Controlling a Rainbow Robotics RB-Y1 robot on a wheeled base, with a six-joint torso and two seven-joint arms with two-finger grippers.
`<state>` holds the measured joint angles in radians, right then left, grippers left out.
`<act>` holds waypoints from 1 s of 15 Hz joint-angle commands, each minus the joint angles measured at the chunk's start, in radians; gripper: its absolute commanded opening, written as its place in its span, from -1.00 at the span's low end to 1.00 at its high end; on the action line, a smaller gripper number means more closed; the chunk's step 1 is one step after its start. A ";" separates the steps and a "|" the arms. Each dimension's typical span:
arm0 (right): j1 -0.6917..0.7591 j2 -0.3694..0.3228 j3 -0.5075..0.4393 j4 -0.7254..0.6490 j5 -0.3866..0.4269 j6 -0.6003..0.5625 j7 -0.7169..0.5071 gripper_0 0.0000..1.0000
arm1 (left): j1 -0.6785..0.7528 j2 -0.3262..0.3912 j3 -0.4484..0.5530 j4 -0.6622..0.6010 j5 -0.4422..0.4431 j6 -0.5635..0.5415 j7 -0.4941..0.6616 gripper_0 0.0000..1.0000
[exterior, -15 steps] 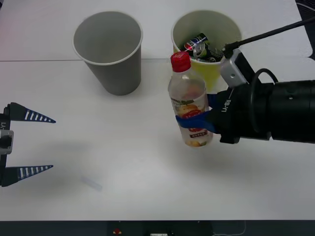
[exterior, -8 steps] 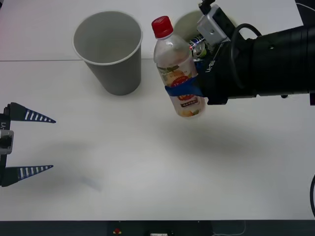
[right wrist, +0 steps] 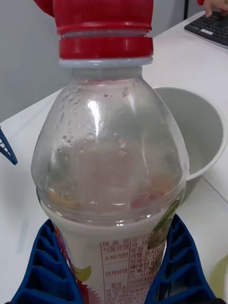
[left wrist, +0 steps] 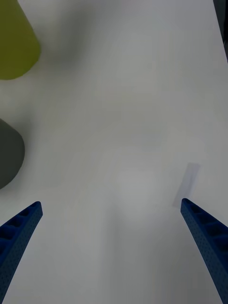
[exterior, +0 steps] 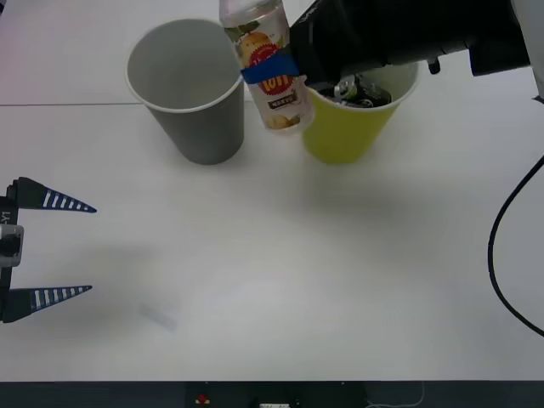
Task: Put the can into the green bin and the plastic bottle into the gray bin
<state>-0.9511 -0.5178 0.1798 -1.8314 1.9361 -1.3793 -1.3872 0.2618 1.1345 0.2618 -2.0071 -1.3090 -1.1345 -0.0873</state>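
The right gripper [exterior: 285, 68] clamps the plastic bottle [exterior: 265, 64] at its label, held in the air between the gray bin [exterior: 189, 89] and the green bin [exterior: 350, 123]. The left gripper [exterior: 47, 251] waits splayed wide over the table [exterior: 297, 280].

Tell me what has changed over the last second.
The right gripper, still shut on the plastic bottle, has lifted it higher and carried it away from the robot and to its left, toward the gray bin. Both bins, the cans in the green bin and the open left gripper stayed put.
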 commanded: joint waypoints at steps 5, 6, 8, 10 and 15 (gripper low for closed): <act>-0.232 0.182 0.024 0.310 0.219 0.000 0.002 -1.00 | 0.000 0.000 0.000 0.000 0.000 0.000 0.000 1.00; -0.253 0.208 0.024 0.350 0.254 0.006 0.004 -1.00 | 0.000 0.000 0.000 0.000 0.000 0.000 0.000 1.00; -0.298 0.260 0.024 0.446 0.323 0.031 0.030 -1.00 | 0.000 0.000 0.000 0.000 0.000 0.000 0.000 1.00; -0.327 0.298 0.026 0.529 0.368 0.065 0.047 -1.00 | 0.000 0.000 0.000 0.000 0.000 0.000 0.000 1.00; -0.379 0.351 0.101 0.735 0.397 0.298 0.063 -1.00 | 0.000 0.000 0.000 0.000 0.000 0.000 0.000 1.00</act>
<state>-1.3303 -0.1709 0.2710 -1.1140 2.3301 -1.1136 -1.3240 0.2618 1.1345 0.2618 -2.0071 -1.3090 -1.1345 -0.0873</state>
